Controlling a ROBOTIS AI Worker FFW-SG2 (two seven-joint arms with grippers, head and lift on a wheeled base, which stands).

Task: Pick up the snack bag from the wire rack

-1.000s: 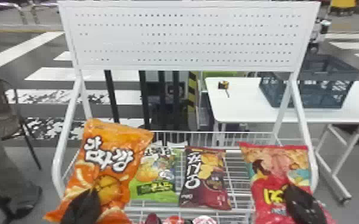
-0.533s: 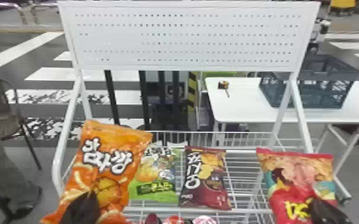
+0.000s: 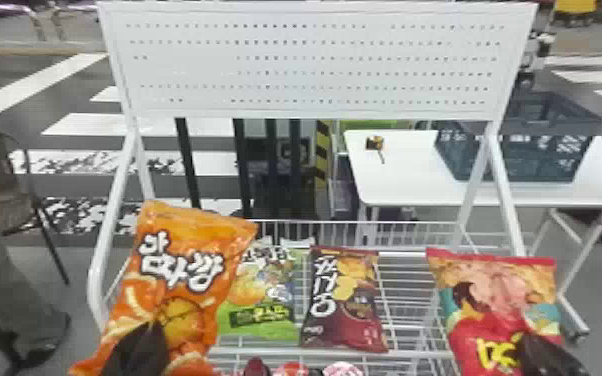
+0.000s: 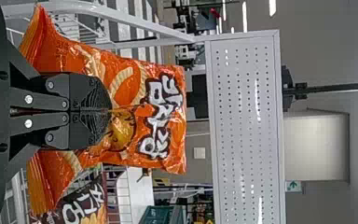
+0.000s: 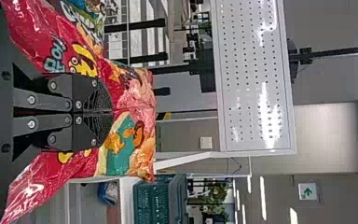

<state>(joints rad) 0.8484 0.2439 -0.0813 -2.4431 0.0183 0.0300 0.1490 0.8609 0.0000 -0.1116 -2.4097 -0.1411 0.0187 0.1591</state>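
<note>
Red snack bag (image 3: 502, 295) has moved outward to the robot's right since the first earlier frame, together with the right claw (image 5: 111, 112), which is closed on it. Now it is near the right side of the wire rack (image 3: 415, 354). Left claw (image 4: 110, 111) grips the orange snack bag (image 3: 180, 280) near the rack's left side; its long axis leans, top toward the right. Each bag extends forward from its own claw, so I judge that each arm should lift its own bag, clear of the side frame. Between them, the green snack bag (image 3: 265, 295) and the dark snack bag (image 3: 347, 300) are on the rack.
</note>
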